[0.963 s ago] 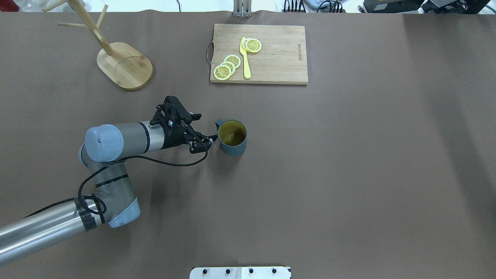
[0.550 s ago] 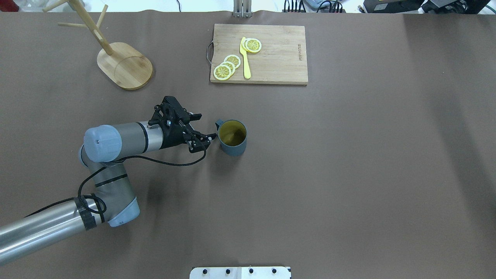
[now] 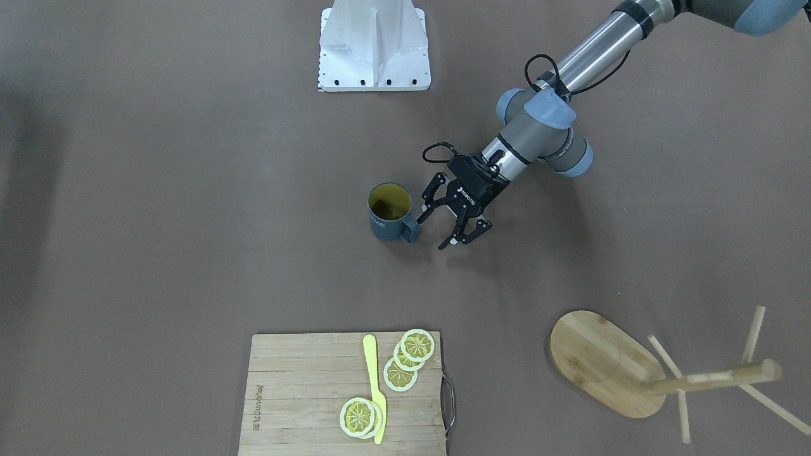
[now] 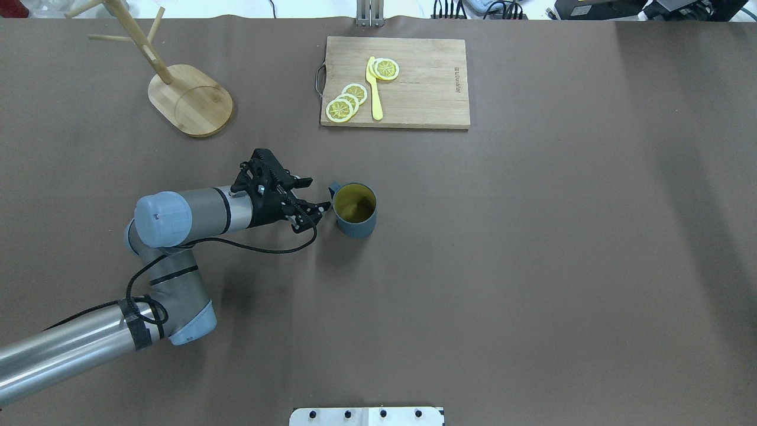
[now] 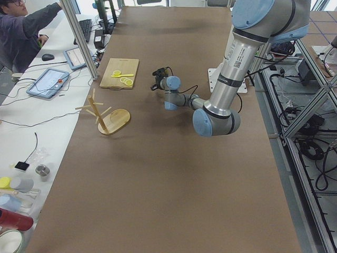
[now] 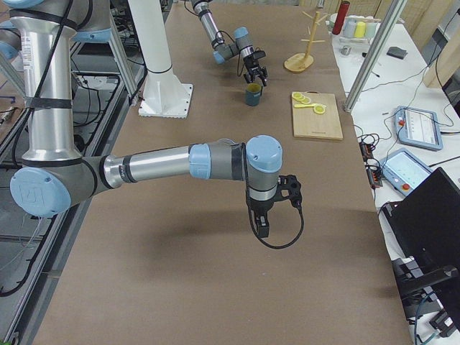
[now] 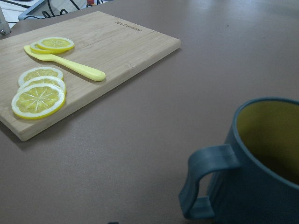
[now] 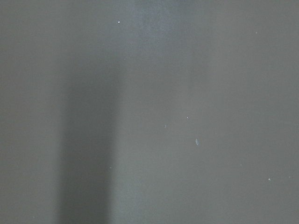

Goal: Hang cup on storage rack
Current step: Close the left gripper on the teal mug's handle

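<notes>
The dark teal-blue cylindrical mug (image 4: pixel 355 210) stands upright on the brown-covered desk (image 4: pixel 532 266), about midway between the robot's edge and the far edge and a little toward the left edge. Its yellowish inside faces up. Its side handle points toward the far left corner.

The left gripper (image 4: pixel 318 193) hangs just beside that handle with its jaws spread wide, holding nothing (no contact that I can see).

The light bamboo mug tree (image 4: pixel 195 103) sits near the far left corner, well apart from the mug.

A rectangular wooden cutting board (image 4: pixel 414 89) with lemon slices (image 4: pixel 340 109) and a yellow plastic knife (image 4: pixel 374 94) lies along the far edge.

The right gripper (image 6: pixel 262 228) hovers toward the right edge; whether it is spread or closed, I cannot tell.
</notes>
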You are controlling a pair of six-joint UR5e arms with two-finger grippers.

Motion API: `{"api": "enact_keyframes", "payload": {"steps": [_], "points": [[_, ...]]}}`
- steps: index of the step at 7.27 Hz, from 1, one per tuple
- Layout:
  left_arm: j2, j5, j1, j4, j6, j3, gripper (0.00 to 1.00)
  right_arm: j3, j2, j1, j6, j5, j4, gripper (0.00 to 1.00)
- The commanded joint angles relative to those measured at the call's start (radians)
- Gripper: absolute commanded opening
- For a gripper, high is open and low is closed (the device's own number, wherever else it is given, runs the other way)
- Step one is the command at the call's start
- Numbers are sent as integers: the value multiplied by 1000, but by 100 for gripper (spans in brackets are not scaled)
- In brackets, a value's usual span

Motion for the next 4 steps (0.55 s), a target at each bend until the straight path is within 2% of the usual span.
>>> {"api": "enact_keyframes", "payload": {"steps": [1, 2, 4], "points": [[-17, 0, 2, 1, -13, 14, 63, 0, 0, 0, 2, 0, 0, 100], [-20, 0, 2, 1, -13, 22, 59, 0, 2, 0, 2, 0, 0, 100], [-22, 0, 8, 0, -13, 22, 58, 1, 2, 0, 2, 0, 0, 100]]}}
